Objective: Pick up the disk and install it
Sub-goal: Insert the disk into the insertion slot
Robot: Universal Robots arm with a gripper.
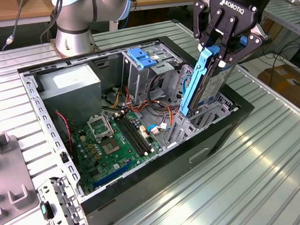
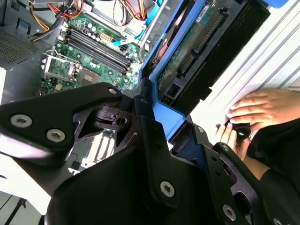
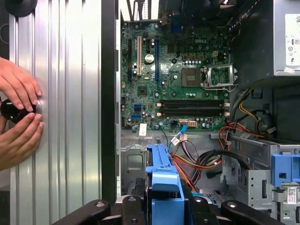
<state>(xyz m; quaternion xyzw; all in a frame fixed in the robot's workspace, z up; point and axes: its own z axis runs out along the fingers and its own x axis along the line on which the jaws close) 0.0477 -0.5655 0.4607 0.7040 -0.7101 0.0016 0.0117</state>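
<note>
Clamping the disk (image 1: 195, 84) at its top edge, end effector (image 1: 222, 51), disk tilted, lower edge inside computer case (image 1: 144, 187)

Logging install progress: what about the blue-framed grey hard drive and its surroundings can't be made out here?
1. Exterior view: the lower end of the grey metal disk in its bright blue plastic frame, clamped by the black gripper, sits behind a perforated metal bracket; seating unclear.
2. Second wrist view: the gripper's body covers the disk's held end.
3. First wrist view: a small black round object is mostly covered by a person's hands; unidentifiable.
</note>
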